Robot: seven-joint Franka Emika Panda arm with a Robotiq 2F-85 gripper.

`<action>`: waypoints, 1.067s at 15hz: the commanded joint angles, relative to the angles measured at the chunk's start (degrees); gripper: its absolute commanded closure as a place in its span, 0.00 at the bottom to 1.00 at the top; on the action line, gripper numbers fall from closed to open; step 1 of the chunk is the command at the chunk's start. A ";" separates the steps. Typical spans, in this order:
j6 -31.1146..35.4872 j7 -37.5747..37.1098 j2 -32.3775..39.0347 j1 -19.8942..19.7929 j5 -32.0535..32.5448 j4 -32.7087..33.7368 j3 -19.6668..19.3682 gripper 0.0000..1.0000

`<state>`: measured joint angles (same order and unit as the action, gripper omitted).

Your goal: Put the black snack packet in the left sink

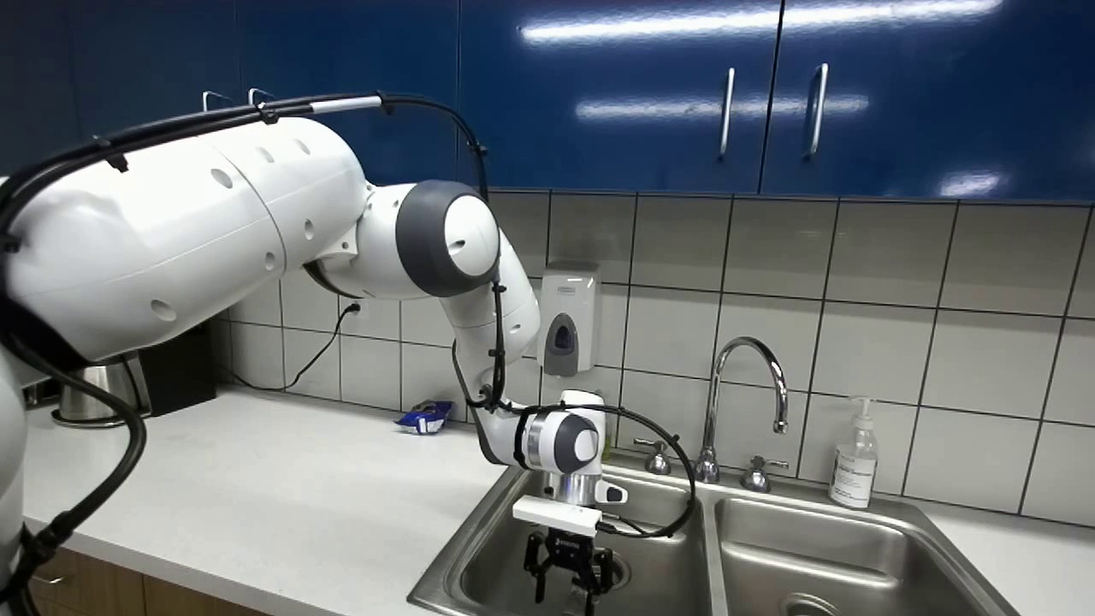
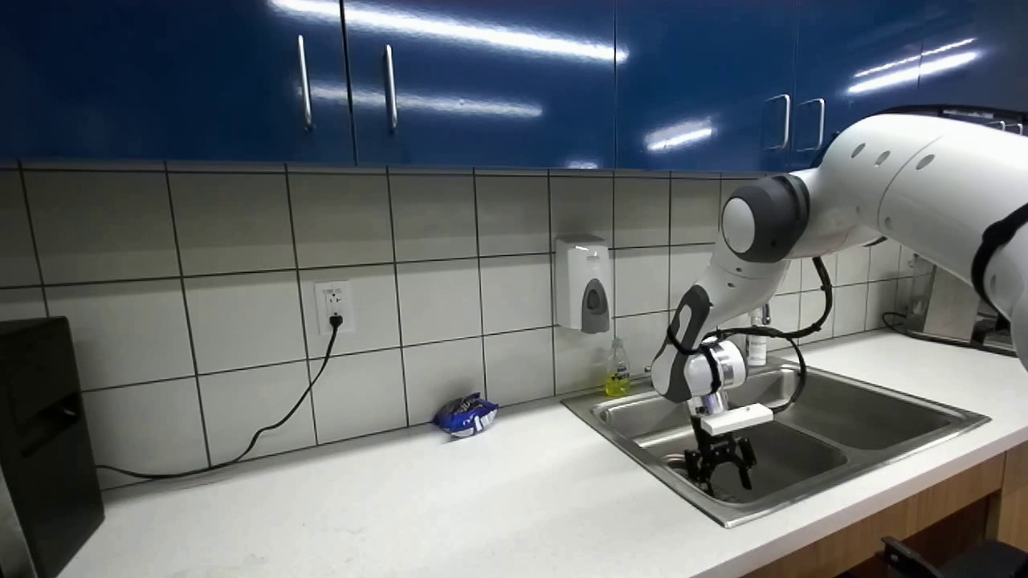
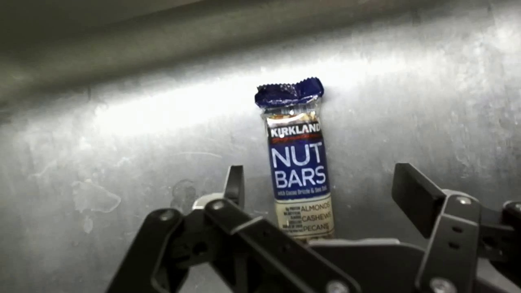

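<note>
Placing looks done, prob. just the back-off to go: dark snack packet (image 3: 300,162) lies flat in the left sink (image 1: 671,573), crimped end approx. 12 o'clock in wrist view. Gripper (image 3: 322,187) is spread wide w/ nothing held, packet b/w its fingertips (image 3: 415,199) at abt 9 and 3 o'clock, touching neither. Next: straight lift, no nudge. In an exterior view the arm (image 1: 257,197) reaches from 9 o'clock, bent down, gripper toward 6; clearance below hard to judge.
</note>
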<state>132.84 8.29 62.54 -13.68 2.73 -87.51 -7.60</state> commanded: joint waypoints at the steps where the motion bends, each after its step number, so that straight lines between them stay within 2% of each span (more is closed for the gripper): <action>1: 0.17 -2.46 -6.52 1.91 0.60 -6.32 -0.62 0.00; 9: 3.98 -9.88 -24.97 8.52 3.42 -26.52 -4.15 0.00; 16: 15.50 -16.92 -43.30 14.17 10.66 -47.03 -6.25 0.00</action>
<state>143.35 -4.87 29.03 -2.28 9.32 -123.53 -12.81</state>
